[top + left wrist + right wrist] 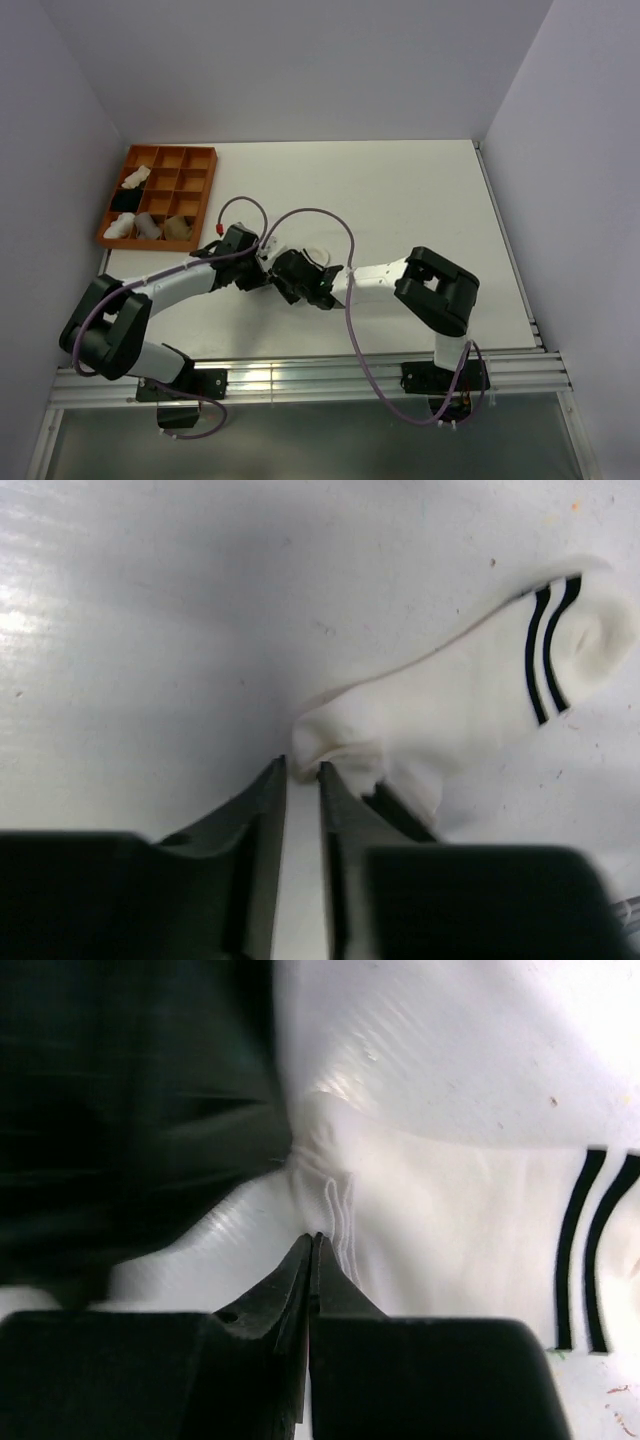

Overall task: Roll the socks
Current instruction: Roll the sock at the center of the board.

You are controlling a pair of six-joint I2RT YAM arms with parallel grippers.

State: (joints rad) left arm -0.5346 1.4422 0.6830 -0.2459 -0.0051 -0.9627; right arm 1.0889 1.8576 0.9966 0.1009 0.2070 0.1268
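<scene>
The right tool (313,1245) fills the bottom of its own view. Its jaws are pressed fully together and the tips rest against a pucker in the white striped sock (450,1240); whether fabric is nipped I cannot tell. The left tool (303,772), low in its view, stands a slit apart and grips nothing, with the sock's end at its tips. From above, the sock lies mid-frame on the counter (420,190). An orange tray (209,190) sits upper left.

sock (470,700) on table (400,190) | tray (172,150) at table's far-left corner
</scene>
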